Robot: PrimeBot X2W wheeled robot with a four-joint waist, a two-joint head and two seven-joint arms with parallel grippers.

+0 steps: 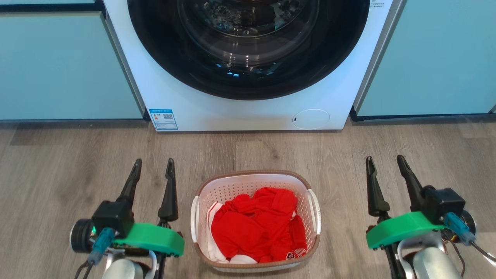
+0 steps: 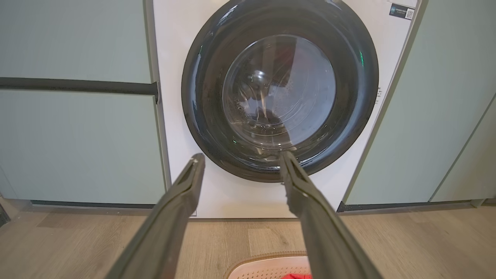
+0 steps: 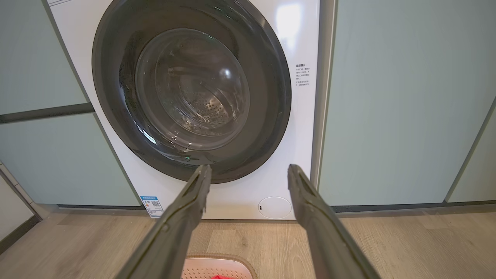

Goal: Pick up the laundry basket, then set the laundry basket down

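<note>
On the wood floor point(image 1: 77, 162) before the washing machine point(image 1: 248, 112) sits the laundry basket point(image 1: 232, 192), red clothing point(image 1: 255, 224) heaped inside. The left gripper point(image 1: 154, 162) and right gripper point(image 1: 383, 159) flank it, fingers parted and holding nothing, the left nearer than the right. For a good lift, I'd say each should come down to the side handles point(image 1: 316, 211) and clamp evenly, so the basket rises level.
</note>
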